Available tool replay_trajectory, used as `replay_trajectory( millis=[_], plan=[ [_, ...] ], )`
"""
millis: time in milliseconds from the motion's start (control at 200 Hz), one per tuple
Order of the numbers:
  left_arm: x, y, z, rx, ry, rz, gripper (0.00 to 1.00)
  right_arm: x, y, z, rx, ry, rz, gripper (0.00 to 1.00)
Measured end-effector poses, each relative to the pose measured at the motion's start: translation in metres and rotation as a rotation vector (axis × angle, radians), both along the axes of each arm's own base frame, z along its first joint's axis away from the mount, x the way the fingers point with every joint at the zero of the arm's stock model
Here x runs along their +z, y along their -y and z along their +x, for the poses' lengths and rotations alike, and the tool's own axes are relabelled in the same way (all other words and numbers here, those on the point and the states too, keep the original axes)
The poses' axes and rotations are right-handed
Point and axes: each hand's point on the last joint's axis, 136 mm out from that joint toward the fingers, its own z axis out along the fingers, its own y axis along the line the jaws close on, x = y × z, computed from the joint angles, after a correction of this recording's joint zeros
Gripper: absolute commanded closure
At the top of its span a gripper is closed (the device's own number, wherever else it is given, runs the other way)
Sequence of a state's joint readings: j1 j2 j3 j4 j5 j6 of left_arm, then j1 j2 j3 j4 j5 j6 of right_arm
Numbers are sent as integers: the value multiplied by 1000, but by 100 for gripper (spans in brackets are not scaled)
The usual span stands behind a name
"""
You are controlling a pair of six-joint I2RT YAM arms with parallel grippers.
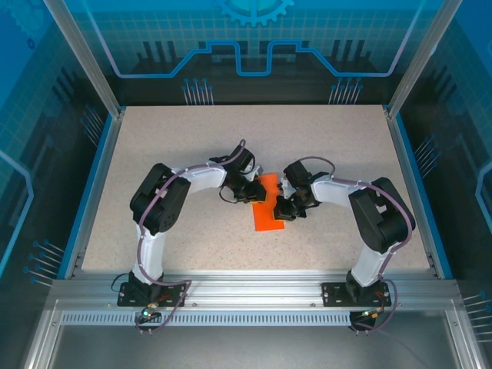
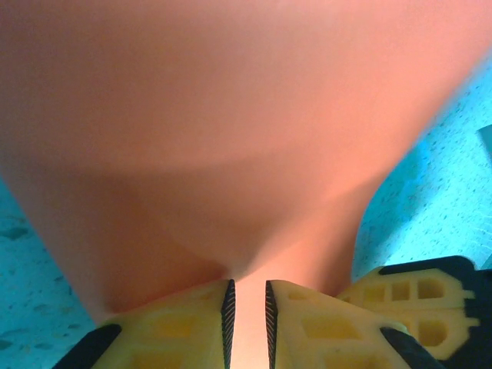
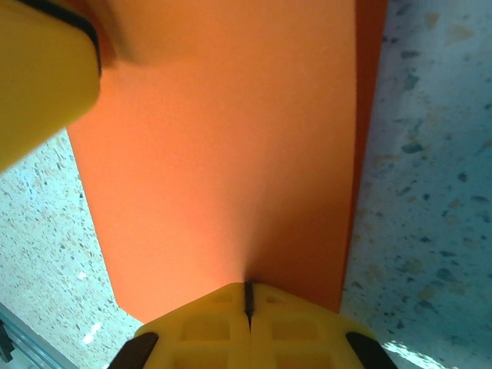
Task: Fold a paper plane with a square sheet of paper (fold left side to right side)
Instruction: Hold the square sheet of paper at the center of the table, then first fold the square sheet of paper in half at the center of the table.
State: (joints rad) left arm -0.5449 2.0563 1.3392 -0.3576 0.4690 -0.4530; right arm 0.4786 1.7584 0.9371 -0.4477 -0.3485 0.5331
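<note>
The square sheet of paper (image 1: 269, 209) is bright orange and lies mid-table, doubled over into a narrow upright strip. In the right wrist view its top layer (image 3: 223, 154) covers a lower layer whose edge shows at the right (image 3: 369, 115). My left gripper (image 1: 250, 189) is at the sheet's upper left. Its jaws (image 2: 247, 296) stand a narrow gap apart, with the bulging paper (image 2: 231, 115) right in front of them. My right gripper (image 1: 287, 207) is at the sheet's right edge, shut (image 3: 247, 290) on the paper, which puckers at the jaws. A paper plane is out of view.
The speckled tabletop (image 1: 169, 154) is bounded by blue rails and a metal frame at the near edge (image 1: 246, 288). One yellow finger of the left gripper (image 3: 38, 77) sits close over the sheet's left edge. The right gripper's finger (image 2: 415, 296) shows beside my left jaws.
</note>
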Motion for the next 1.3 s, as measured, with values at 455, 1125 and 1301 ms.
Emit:
replay_trajectory(
  millis=[455,1125,1301],
  plan=[
    [2,-2,18,15,53,-18,84,0,0,0,3,2,-6,98],
    [-12,-8,23,33,104,-94,86,-1,2,0,9,-11,-21,99],
    [-11,-10,29,46,111,-99,86,-1,2,0,9,-12,-21,99]
  ],
)
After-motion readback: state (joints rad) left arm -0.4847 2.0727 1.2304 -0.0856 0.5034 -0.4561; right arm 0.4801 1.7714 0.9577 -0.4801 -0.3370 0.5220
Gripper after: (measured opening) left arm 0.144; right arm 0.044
